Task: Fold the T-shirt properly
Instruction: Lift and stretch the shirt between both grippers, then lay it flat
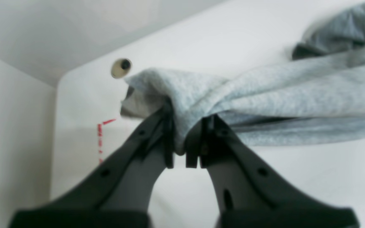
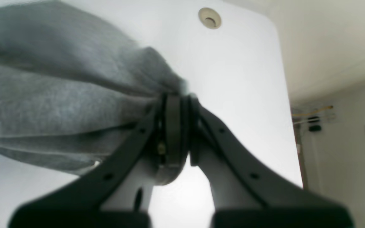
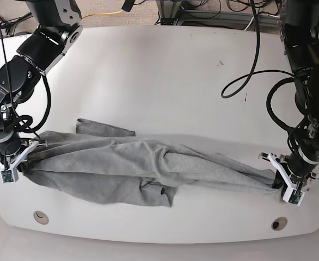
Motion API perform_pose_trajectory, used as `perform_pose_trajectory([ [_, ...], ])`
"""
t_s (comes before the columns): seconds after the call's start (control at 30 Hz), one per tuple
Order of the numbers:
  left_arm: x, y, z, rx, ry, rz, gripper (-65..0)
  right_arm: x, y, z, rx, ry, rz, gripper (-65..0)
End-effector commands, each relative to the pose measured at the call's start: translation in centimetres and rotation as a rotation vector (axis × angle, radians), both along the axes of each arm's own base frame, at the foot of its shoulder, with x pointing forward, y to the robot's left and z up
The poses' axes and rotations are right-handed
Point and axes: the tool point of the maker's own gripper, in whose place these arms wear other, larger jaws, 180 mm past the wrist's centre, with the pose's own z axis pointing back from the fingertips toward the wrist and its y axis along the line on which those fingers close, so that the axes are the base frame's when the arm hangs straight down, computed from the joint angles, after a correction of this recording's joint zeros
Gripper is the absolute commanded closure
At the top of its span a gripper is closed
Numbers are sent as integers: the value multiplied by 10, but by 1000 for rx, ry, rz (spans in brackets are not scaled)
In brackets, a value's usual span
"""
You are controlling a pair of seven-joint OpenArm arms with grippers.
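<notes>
The grey T-shirt (image 3: 143, 168) hangs stretched in a long bunched band across the near part of the white table (image 3: 165, 81), between my two grippers. My left gripper (image 1: 182, 139) is shut on a pinched fold of the T-shirt (image 1: 265, 91); in the base view that gripper (image 3: 282, 182) is at the right end of the cloth. My right gripper (image 2: 177, 126) is shut on the other bunched end of the T-shirt (image 2: 59, 95); in the base view it (image 3: 22, 157) is at the left. A sleeve flap (image 3: 102, 129) lies flat behind the band.
Two round cable holes (image 3: 40, 217) (image 3: 279, 223) sit near the table's front corners. Red marks (image 1: 101, 133) show on the table by the left gripper. Black cables (image 3: 252, 60) hang over the table's far right. The table's front edge is close below the cloth.
</notes>
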Motion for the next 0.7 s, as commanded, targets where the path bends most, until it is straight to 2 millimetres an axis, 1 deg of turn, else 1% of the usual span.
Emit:
perform_pose_trajectory([
  [0.0, -6, 2, -1, 7, -13, -3, 0, -4, -5, 4, -20, -14, -3, 0],
  [0.1, -23, 1, -33, 11, 63, -5, 0, -14, -5, -12, -20, 29, -2, 0],
  [0.2, -46, 2, -70, 10, 161, -4, 0, -26, -5, -31, -18, 80, -2, 0],
  [0.27, -61, 2, -92, 10, 219, -4, 0, -35, -4, -43, -16, 114, -1, 0],
  [0.33, -83, 11, -115, 8, 285, 20, 0, -44, -4, -55, -16, 148, -2, 0],
  [0.4, -98, 23, -128, 1, 323, 56, 0, -51, -4, -63, -16, 174, -2, 0],
  [0.47, -118, 34, -143, 5, 374, 79, 0, -59, -4, -73, -16, 203, -1, 0],
  [0.67, -165, 44, -174, 31, 492, 65, 0, -79, -6, -93, -16, 268, -5, 0],
])
